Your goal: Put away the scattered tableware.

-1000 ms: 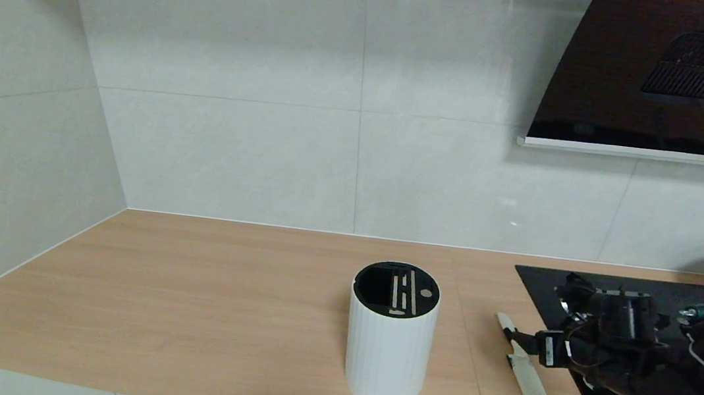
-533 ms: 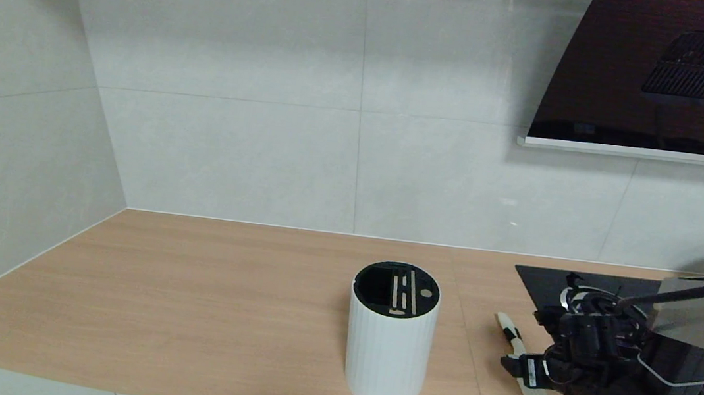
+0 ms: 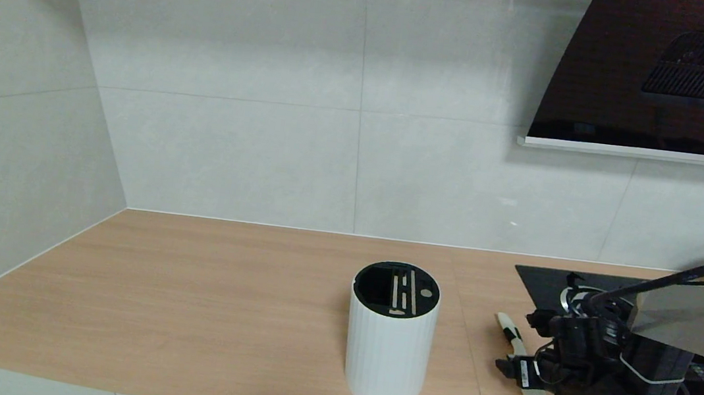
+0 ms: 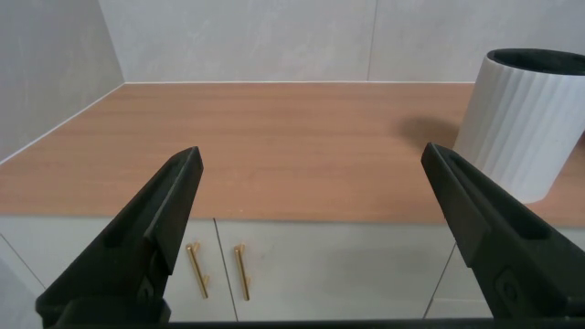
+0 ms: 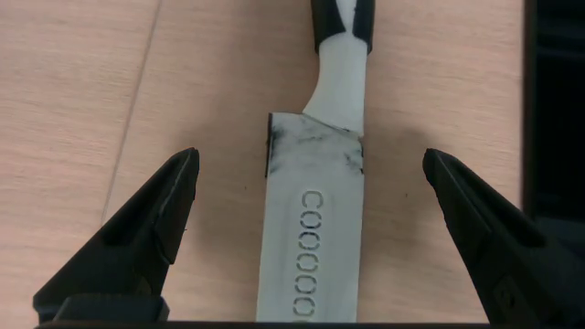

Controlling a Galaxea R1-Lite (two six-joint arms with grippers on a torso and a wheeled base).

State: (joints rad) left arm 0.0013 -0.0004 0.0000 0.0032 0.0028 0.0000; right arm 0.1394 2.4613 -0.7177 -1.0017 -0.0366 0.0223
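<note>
A white knife [image 3: 532,393] with a black-banded handle lies flat on the wooden counter, right of the white ribbed holder [image 3: 388,354] with its slotted black top. My right gripper [image 3: 519,346] hangs open just over the knife, one finger on each side. In the right wrist view the blade [image 5: 311,238] lies between the two fingers [image 5: 137,247], where it meets the handle [image 5: 343,27], and nothing is gripped. My left gripper [image 4: 309,160] is open and holds nothing, out in front of the counter's front edge, with the holder [image 4: 526,119] ahead of it.
A black cooktop [image 3: 548,283] lies just behind the knife, and a dark range hood [image 3: 670,81] hangs above it. Tiled walls close the back and left. Bare counter [image 3: 214,301] stretches left of the holder. Cabinet doors with gold handles [image 4: 239,272] sit below the front edge.
My right arm has swung left and come down, bringing its gripper from beside the cooktop to straddle the knife. The knife and holder have not moved.
</note>
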